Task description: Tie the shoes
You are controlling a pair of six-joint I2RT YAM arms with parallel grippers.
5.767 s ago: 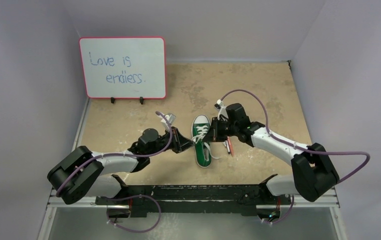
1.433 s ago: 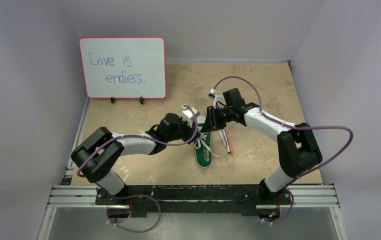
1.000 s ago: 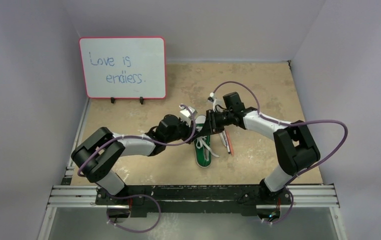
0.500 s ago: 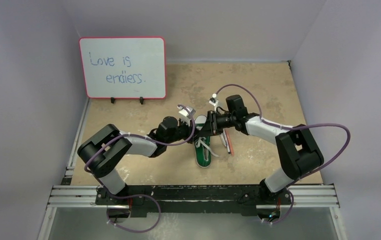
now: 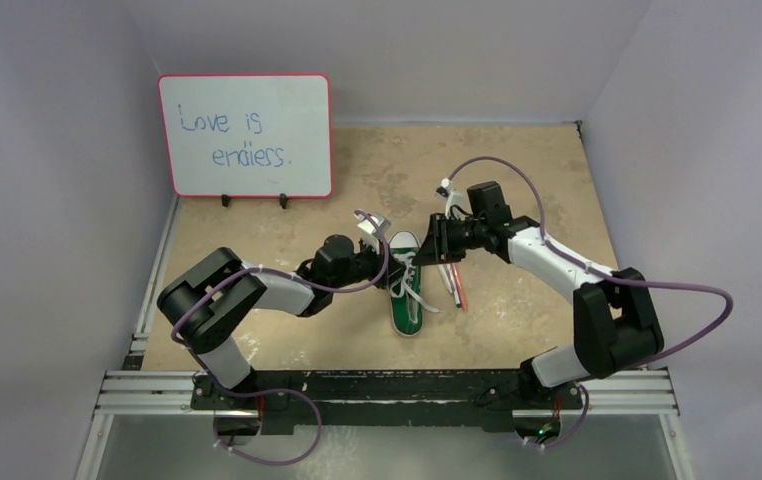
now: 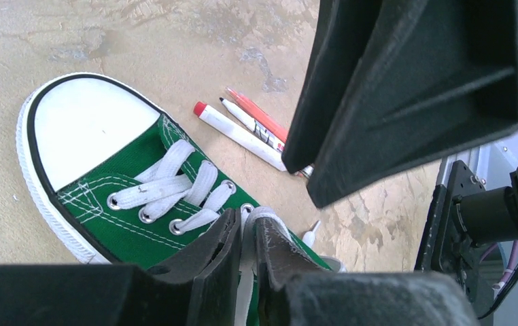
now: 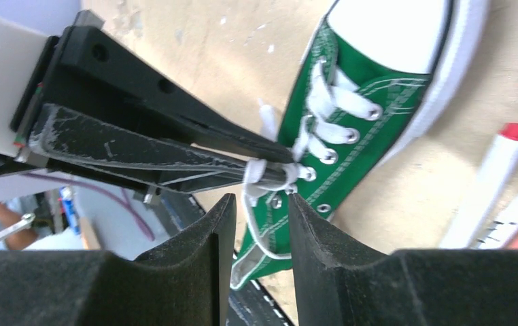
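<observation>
- One whiteboard with a red rim stands on the table, well off to the far left of the shoe. It carries the words "Love is endless." in blue.
- Reaching in from the shoe's left side, the left gripper has its fingers pressed together on a strand of the white laces, over the eyelets nearest the shoe's opening.
- Near the middle of the table, the green shoe rests on its sole. Its white toe cap points away from the arm bases and its heel points toward them. Loose lace ends trail off its right side.
- Just over the shoe's right side, the right gripper faces the left one. Its fingers are a little apart. In the wrist view a slack lace strand shows in the gap between them; whether it touches either finger cannot be told.
- A few pens lie side by side on the table just right of the shoe, one white with a red cap and one red.
</observation>
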